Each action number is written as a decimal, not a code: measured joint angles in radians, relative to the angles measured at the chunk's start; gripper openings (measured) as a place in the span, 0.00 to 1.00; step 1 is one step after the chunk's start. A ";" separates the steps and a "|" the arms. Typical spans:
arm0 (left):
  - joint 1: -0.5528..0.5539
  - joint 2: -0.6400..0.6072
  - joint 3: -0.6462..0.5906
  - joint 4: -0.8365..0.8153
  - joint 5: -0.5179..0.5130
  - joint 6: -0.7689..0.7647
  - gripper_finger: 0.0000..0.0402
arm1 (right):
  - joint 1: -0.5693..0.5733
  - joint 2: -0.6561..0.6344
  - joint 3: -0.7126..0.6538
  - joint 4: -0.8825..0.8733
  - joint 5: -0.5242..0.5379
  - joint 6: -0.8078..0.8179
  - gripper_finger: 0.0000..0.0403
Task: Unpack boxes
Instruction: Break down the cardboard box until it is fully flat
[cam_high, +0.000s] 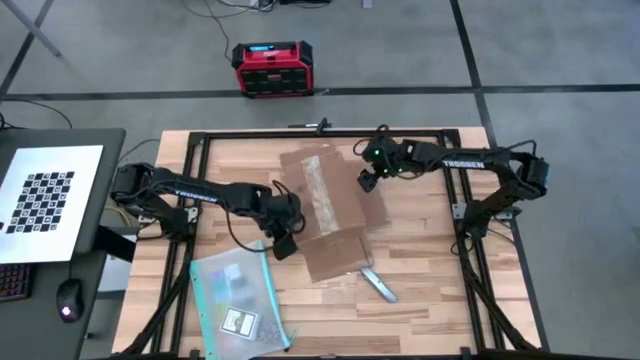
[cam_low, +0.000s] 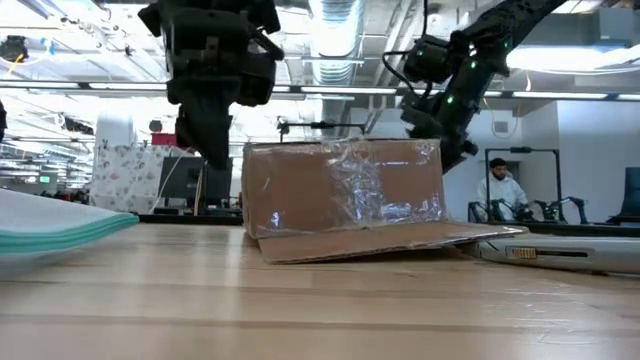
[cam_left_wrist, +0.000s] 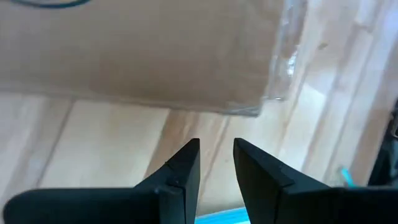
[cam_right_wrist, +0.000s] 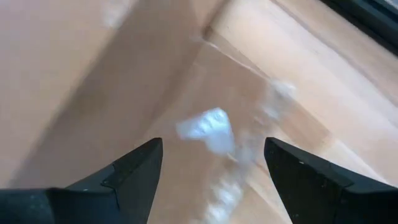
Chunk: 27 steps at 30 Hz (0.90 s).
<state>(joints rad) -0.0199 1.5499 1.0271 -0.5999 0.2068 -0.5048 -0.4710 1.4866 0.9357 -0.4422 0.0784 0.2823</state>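
In the high view, 1 brown cardboard box (cam_high: 325, 205) lies at the middle of the table (cam_high: 430, 300), with its flaps spread flat and a strip of clear tape along its top. The left gripper (cam_high: 283, 243) is just beside the box's lower left edge, and the right gripper (cam_high: 366, 180) is at the box's upper right edge. I count 2 arms, 1 box, 1 clear teal-edged pouch (cam_high: 235, 298) at the lower left of the frame, 1 small grey tool (cam_high: 378, 284) below the box, and 1 red and black case (cam_high: 272, 68) on the floor at the top.

In the low view, the box (cam_low: 345, 195) stands at the centre with 1 flap lying on the table towards the camera. The left gripper (cam_low: 212, 150) hangs at the upper left, just beside the box's left edge. The right gripper (cam_low: 450, 140) is at the box's upper right corner; I cannot tell if it touches. 1 person (cam_low: 498, 190) sits far behind at the right.

In the left wrist view, the 2 fingers (cam_left_wrist: 180, 180) stand a little apart with nothing between them, and the box (cam_left_wrist: 137, 50) fills the upper part of the frame, apart from the fingertips.

In the right wrist view, the 2 fingers (cam_right_wrist: 134, 171) stand wide apart and hold nothing; the taped cardboard (cam_right_wrist: 124, 81) lies beyond them.
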 joint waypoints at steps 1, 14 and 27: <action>-0.003 -0.001 0.001 -0.010 -0.002 -0.005 0.20 | -0.007 -0.014 0.018 -0.053 0.000 -0.007 0.68; -0.002 -0.015 0.001 -0.085 -0.113 0.048 0.20 | 0.666 -0.424 -0.053 -0.312 0.179 0.544 0.68; -0.002 -0.015 0.001 -0.040 -0.118 0.101 0.20 | 1.222 -0.018 -0.248 0.183 0.604 1.017 0.68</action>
<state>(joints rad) -0.0222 1.5352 1.0279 -0.6403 0.0888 -0.4038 0.7515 1.4690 0.6875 -0.2593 0.6826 1.2994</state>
